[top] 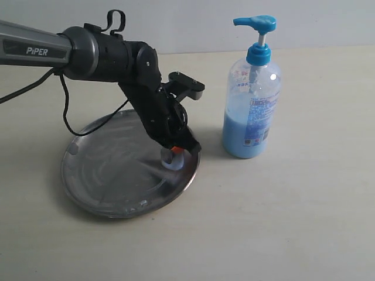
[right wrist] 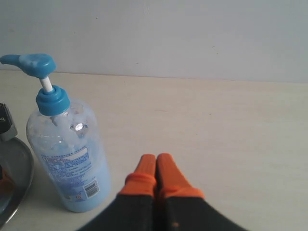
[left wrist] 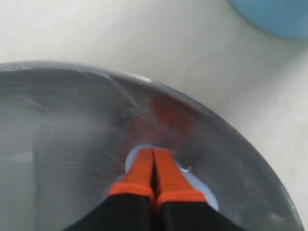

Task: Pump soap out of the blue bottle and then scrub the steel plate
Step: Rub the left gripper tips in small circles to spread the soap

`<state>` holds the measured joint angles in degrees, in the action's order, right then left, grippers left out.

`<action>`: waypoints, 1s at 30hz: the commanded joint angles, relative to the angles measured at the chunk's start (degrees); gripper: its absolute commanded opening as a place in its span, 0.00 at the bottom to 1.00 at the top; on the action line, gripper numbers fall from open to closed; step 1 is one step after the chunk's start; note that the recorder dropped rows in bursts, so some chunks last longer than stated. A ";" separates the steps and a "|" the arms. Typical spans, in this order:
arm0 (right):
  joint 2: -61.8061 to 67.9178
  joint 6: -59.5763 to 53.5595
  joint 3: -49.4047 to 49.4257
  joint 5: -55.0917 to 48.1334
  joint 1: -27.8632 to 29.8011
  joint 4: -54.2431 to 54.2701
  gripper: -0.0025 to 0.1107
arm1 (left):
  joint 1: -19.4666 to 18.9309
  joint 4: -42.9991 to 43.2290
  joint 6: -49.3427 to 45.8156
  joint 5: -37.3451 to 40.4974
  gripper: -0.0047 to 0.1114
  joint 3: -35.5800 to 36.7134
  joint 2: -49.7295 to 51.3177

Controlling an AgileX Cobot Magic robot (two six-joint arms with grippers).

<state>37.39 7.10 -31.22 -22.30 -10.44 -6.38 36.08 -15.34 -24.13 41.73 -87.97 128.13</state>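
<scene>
- Left claw is seen closed: orange fingers pressed together, nothing clamped between them.
- Its tips are set down on the plate, in a pale blue blob of soap that is spread right around the tips.
- The claw is placed close to the plate's rim on the bottle side, and most of the plate is laid out behind the claw, under its arm.
- Bottle is stood upright on the table, off the plate, ahead of the left claw's tips and to one side, and is not touched by it.
- Bottle is filled roughly halfway with blue liquid.
- Right claw is closed too, with nothing gripped and bare table seen ahead of it.
- From the right claw, the bottle is seen ahead and off to one side, well apart, with the plate's edge past it.
</scene>
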 commanded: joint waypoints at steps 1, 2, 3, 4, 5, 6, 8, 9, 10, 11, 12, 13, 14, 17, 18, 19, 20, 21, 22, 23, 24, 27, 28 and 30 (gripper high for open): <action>0.10 0.14 0.08 0.92 -0.18 -0.23 0.02 | -1.71 1.33 1.11 0.90 0.04 -0.64 1.35; 0.10 0.14 0.08 0.92 -0.18 -0.23 0.02 | -2.30 1.33 1.25 1.36 0.04 -0.64 1.35; 0.10 0.14 0.08 0.92 -0.18 -0.23 0.02 | -2.79 1.33 1.25 1.97 0.04 -0.64 1.35; 0.10 0.14 0.08 0.92 -0.18 -0.23 0.02 | -3.15 1.33 1.25 2.50 0.04 -0.64 1.35; 0.10 0.14 0.08 0.92 -0.18 -0.23 0.02 | -3.56 1.37 1.25 3.13 0.04 -0.64 1.35; 0.10 0.14 0.08 0.92 -0.18 -0.23 0.02 | -3.61 1.47 1.25 3.56 0.04 -0.64 1.35; 0.10 0.14 0.08 0.92 -0.18 -0.23 0.02 | -3.65 1.51 1.03 4.65 0.04 -0.64 1.35; 0.10 0.14 0.08 0.92 -0.18 -0.23 0.02 | -3.65 1.51 1.04 5.07 0.04 -0.64 1.35; 0.10 0.14 0.08 0.92 -0.18 -0.23 0.02 | -3.65 1.51 1.04 5.37 0.04 -0.64 1.35; 0.10 0.14 0.08 0.92 -0.18 -0.23 0.02 | -3.53 1.51 1.04 5.77 0.04 -0.64 1.35; 0.10 0.14 0.08 1.03 -0.18 -0.23 0.02 | -3.38 1.35 1.04 6.00 0.04 -0.64 1.35; 0.10 0.14 0.08 1.03 -0.18 -0.23 0.02 | -3.31 0.88 1.04 6.39 0.04 -0.53 1.24; 0.10 0.14 0.08 1.03 -0.18 -0.23 0.02 | -3.02 0.76 0.89 6.40 0.04 -0.34 1.24; 0.10 0.14 0.08 1.03 -0.18 -0.23 0.02 | -2.27 0.67 0.38 6.40 0.04 1.45 0.50; 0.10 0.14 0.08 1.03 -0.18 -0.23 0.02 | -2.03 0.67 0.38 6.20 0.04 2.22 0.37; 0.10 0.14 0.08 1.03 -0.18 -0.23 0.02 | -1.89 0.67 0.38 5.87 0.04 3.07 0.22; 0.10 0.14 0.08 1.03 -0.18 -0.23 0.02 | -1.77 0.67 0.38 5.05 0.04 3.91 -0.04; 0.10 0.14 0.08 1.03 -0.18 -0.23 0.02 | -1.65 0.50 0.38 4.42 0.04 4.71 -0.33; 0.10 0.14 0.08 1.03 -0.18 -0.23 0.02 | -1.57 0.18 0.38 4.24 0.04 5.20 -0.59; 0.10 0.14 0.08 1.03 -0.18 -0.23 0.02 | -1.41 0.04 0.15 4.24 0.04 5.48 -0.91; 0.10 0.14 0.08 1.03 -0.18 -0.23 0.02 | -1.25 -0.21 -0.09 4.24 0.04 5.77 -1.28; 0.10 0.14 0.08 1.13 -0.18 -0.23 0.02 | -0.58 -1.31 -1.22 4.24 0.04 5.98 -2.38; 0.10 0.14 0.08 1.13 -0.18 -0.23 0.02 | -0.15 -1.55 -1.33 4.10 0.04 5.98 -2.71; 0.10 0.14 0.08 1.13 -0.18 -0.23 0.02 | 0.50 -1.69 -1.47 3.51 0.04 5.98 -2.76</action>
<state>37.39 7.10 -31.22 -22.07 -10.44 -6.38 35.21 -16.45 -25.08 44.59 -82.90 125.11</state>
